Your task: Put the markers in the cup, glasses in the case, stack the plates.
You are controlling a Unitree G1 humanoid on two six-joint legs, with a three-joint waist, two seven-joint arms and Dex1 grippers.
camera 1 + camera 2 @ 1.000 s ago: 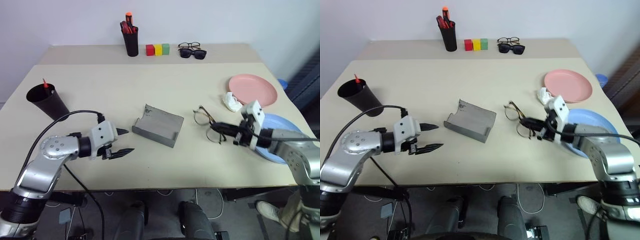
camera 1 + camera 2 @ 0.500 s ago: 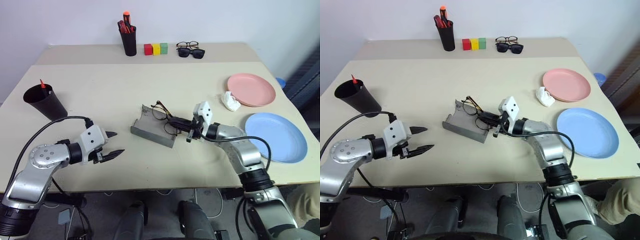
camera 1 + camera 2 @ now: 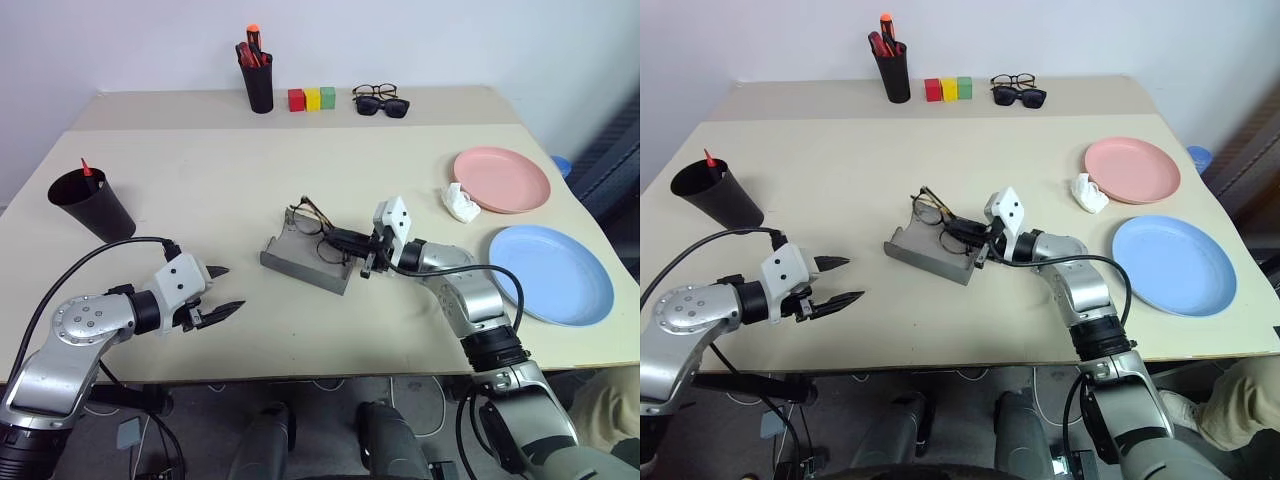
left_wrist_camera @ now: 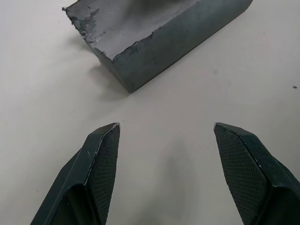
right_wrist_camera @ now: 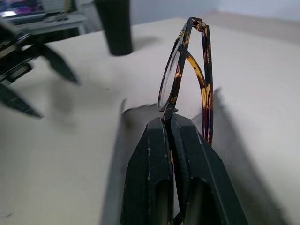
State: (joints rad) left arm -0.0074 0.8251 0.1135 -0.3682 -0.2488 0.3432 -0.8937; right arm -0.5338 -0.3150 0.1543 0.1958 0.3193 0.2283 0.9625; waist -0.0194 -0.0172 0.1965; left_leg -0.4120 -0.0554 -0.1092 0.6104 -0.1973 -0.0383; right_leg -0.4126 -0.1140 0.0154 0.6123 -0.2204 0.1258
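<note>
Thin-framed glasses with round lenses hang over the far part of the open grey case in the middle of the table. My right gripper is shut on their frame, which rises from between its fingers in the right wrist view. I cannot tell whether the glasses touch the case. My left gripper stands open just above the table, left of the case, with nothing between its fingertips. The black cup at the left holds a red marker. The pink plate and the blue plate lie side by side at the right.
At the back stand a black pen holder with markers, three coloured blocks and two more pairs of glasses. A small white crumpled thing lies beside the pink plate. A black cable loops over my left arm.
My right gripper has carried the glasses leftward from beside the blue plate to over the case. The left gripper has moved slightly left, away from the case, still open.
</note>
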